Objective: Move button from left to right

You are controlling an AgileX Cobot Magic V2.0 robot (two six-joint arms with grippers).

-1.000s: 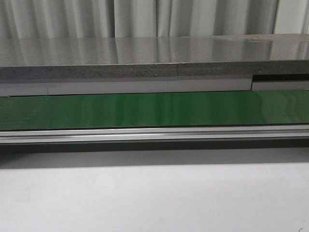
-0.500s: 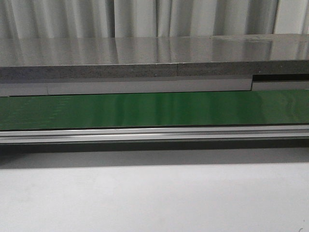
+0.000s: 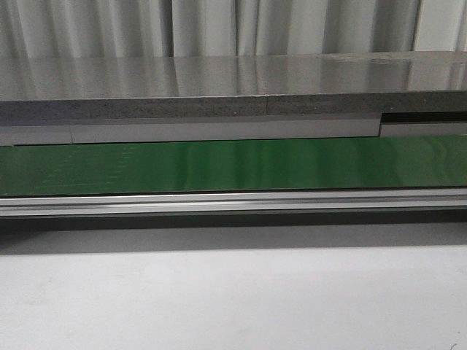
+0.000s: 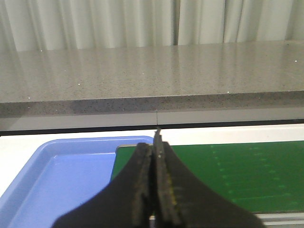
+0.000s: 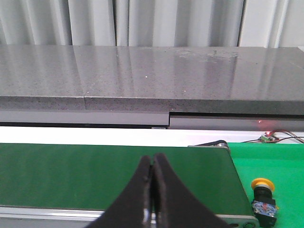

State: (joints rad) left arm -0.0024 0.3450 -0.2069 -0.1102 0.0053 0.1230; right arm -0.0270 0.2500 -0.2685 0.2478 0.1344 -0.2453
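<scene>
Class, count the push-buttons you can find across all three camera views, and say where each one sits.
1. The button stands on the bright green surface just past the end of the conveyor belt, in the right wrist view only. Others may be out of frame.

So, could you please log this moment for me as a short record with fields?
left gripper: fingers pressed together, holding nothing
right gripper: fingers pressed together, holding nothing
button: upright, yellow cap up, on the bright green surface beside the end of the conveyor belt
blue tray: next to the belt's other end, visible part holds nothing
front view: belt only; no arms, no button
grey counter: behind the belt
</scene>
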